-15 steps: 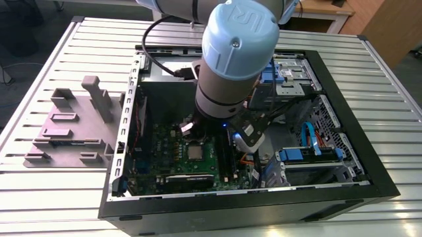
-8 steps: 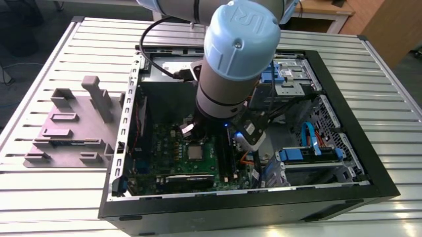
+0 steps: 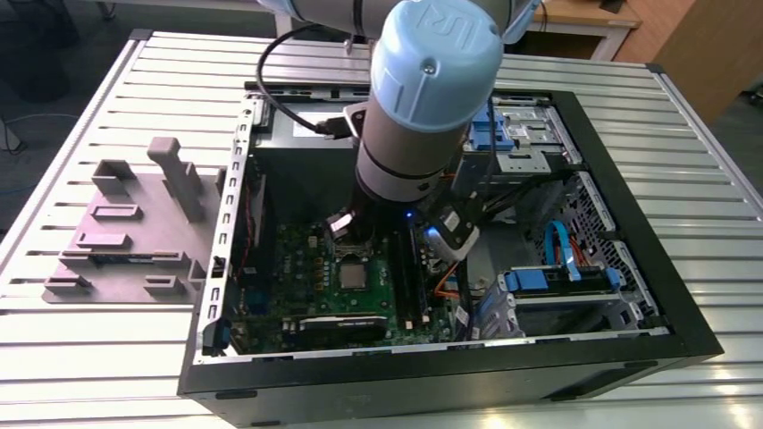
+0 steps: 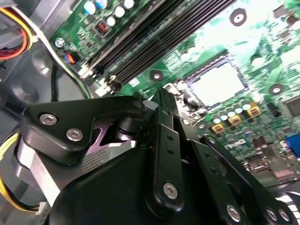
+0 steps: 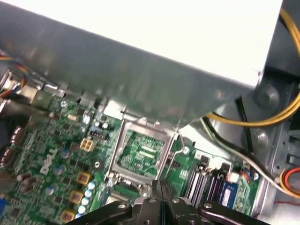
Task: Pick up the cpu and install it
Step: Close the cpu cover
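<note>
Pincer [image 4: 161, 95] is hanging with fingers together, gripping nothing visible. Cpu [image 4: 218, 84] is apparently lying flat in the socket [image 4: 189, 80], just beyond the pincer tips.

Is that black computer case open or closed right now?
Open. The computer case has no cover on its upper side, so the green motherboard lies in plain view and the robot arm reaches inside.

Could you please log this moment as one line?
gripper: fingers shut, above motherboard | cpu: flat in socket, apart from gripper
</note>
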`<move>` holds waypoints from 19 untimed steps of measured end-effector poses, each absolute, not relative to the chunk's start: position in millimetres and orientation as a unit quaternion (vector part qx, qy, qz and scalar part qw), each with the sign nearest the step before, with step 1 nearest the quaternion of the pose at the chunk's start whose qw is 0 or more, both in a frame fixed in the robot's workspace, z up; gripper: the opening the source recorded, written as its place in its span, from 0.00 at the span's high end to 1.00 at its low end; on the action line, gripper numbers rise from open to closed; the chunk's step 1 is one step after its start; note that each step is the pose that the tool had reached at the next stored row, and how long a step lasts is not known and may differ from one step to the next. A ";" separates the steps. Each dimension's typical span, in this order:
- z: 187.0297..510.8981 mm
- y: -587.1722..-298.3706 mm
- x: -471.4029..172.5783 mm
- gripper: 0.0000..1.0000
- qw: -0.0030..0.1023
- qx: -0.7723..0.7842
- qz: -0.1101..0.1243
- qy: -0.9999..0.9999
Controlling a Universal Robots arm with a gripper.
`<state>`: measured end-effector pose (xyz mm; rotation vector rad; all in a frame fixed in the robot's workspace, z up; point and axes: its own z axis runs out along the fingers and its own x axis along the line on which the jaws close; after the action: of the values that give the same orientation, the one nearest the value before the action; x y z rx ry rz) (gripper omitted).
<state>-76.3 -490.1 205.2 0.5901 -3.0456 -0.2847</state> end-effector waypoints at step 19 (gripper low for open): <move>201.9 -474.8 -69.3 0.89 0.013 0.189 -0.090 -0.978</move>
<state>-69.3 -474.8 201.9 0.5901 -3.0454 -0.2812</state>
